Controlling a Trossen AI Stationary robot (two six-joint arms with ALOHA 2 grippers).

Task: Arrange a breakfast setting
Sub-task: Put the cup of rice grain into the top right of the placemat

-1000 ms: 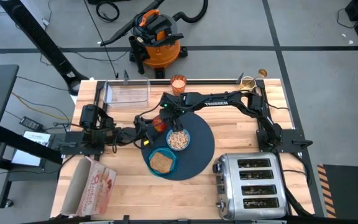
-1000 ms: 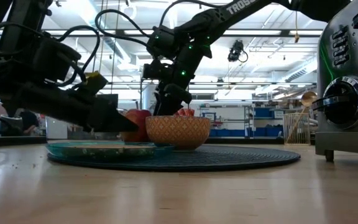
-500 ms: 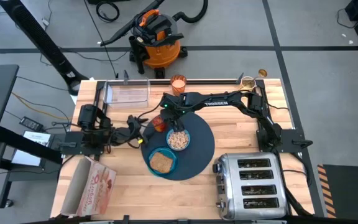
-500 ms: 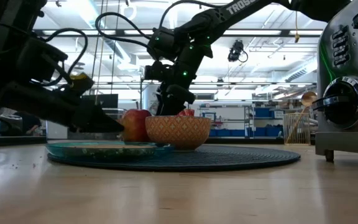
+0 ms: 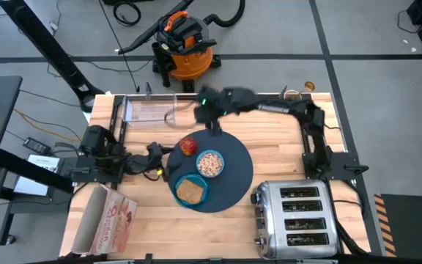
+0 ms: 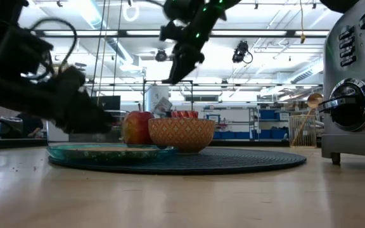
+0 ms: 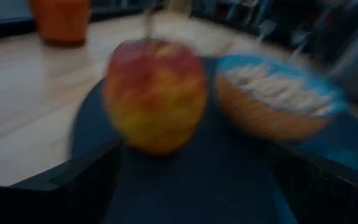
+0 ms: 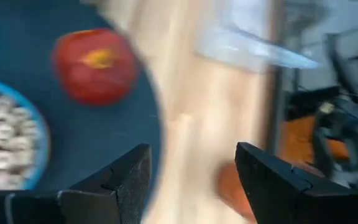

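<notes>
Red-orange round fruit (image 5: 187, 146) sits free on large round dark blue-grey mat (image 5: 237, 176). Left gripper (image 5: 157, 158) just beside it, fingers wide, empty. Right gripper (image 5: 209, 110) lifted clear, fingers parted, empty.

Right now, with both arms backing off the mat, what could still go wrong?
1. The apple stands free on the mat's edge; the open left pincer lies just beside it and could nudge it off onto the wood.
2. The right pincer hangs open over the far table edge where the orange cup stands; a low sweep might tip it.
3. The bowl is full of cereal and close to the apple, so any bump could spill it.
</notes>
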